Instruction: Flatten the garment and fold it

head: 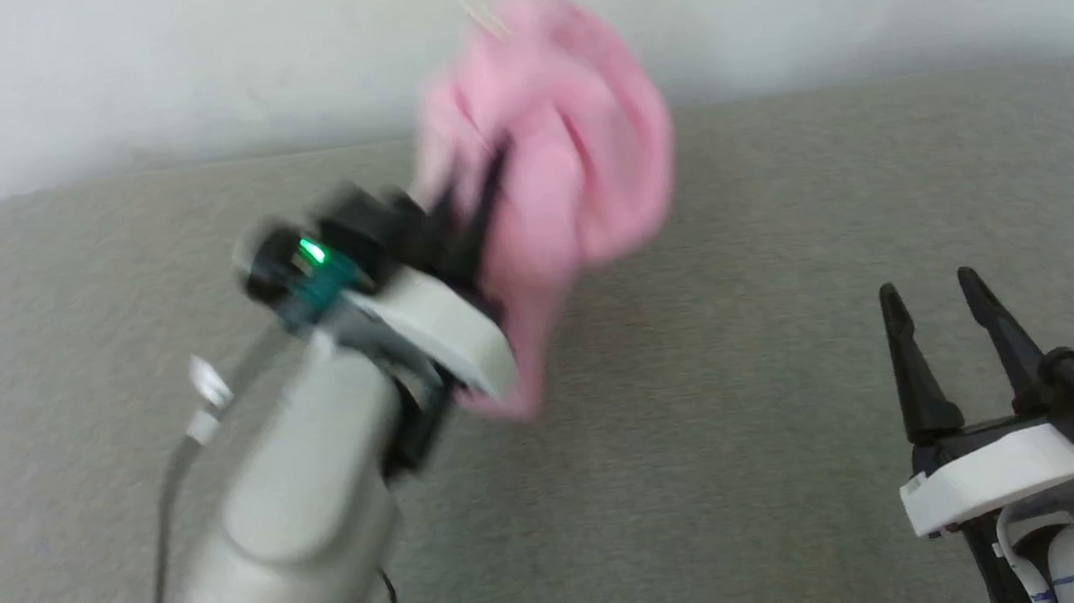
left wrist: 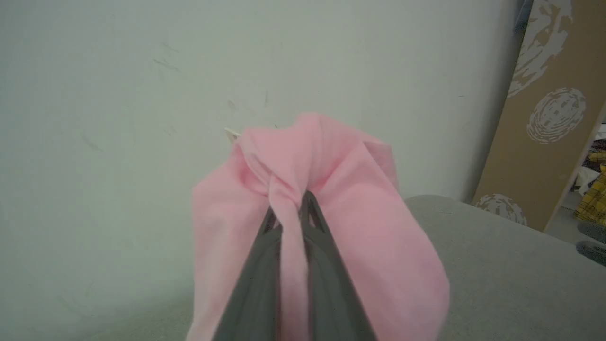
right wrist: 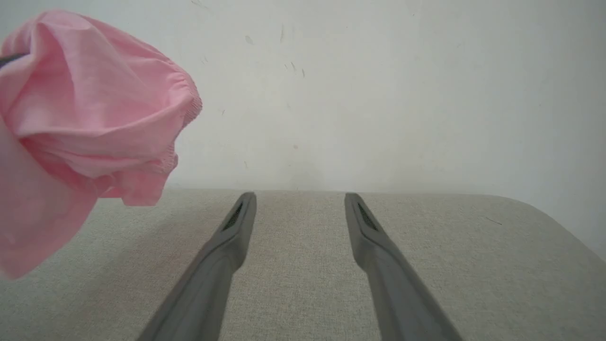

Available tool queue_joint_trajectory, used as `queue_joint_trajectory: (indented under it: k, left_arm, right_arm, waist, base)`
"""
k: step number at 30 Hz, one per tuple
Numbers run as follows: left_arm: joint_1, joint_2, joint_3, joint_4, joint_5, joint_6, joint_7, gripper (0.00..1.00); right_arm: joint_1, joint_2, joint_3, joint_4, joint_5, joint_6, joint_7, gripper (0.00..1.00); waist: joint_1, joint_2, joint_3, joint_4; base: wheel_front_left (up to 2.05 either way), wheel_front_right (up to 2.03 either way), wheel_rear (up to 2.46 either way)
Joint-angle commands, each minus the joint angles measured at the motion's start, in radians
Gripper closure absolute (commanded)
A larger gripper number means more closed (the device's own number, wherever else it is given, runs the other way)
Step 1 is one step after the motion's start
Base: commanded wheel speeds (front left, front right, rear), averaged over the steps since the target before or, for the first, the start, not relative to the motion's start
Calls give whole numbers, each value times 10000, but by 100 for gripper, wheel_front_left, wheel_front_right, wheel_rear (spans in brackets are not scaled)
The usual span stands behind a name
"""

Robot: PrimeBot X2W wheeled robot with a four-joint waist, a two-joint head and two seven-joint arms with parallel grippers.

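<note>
As it is pinched in a bunch by the left gripper (left wrist: 303, 201), the garment (head: 571, 141) is seen lifted clear of the grey desk (head: 757, 438), hanging in loose folds in front of the pale wall (right wrist: 378, 71). The left jaws are closed on a twisted ridge of pink cloth; the head view is blurred there. The right gripper (head: 930, 288) is held low over the desk at the right, its fingers (right wrist: 222, 255) spread apart with nothing between them, well apart from the garment.

The cloth is judged thin, light and very soft: no shape is kept, droop and swing are to be expected, and slip from a single pinch is possible. A gathered elastic edge (right wrist: 187, 102) is visible in the right wrist view; a small white tag (left wrist: 232, 135) pokes out at the top. Hold is best taken along the elastic edge or a hem, at two spread points, so the cloth can be pulled flat on the desk. Folding is not yet begun.
</note>
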Motion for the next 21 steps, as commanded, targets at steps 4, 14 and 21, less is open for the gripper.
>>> queue_joint_trajectory:
  k: [4,14,21]
  left_arm:
    - [1525,-394,-1071,170,120,-152,173,100]
    - [3577,-888,-2469,710,-58,-336,553,0]
    - [3996,-1144,-1767,-784,-143,224,-276,0]
  right_arm:
    - [178,7,287,28,208,-9,-28,0]
    - [440,7,306,111,260,-9,-68,0]
    - [628,7,424,90,200,-9,24,0]
  waist:
    - [0,0,-2,-1239]
    - [0,0,-66,-1048]
    - [0,0,-424,-603]
  base:
    - [0,0,0]
    - [0,0,0]
    - [0,0,0]
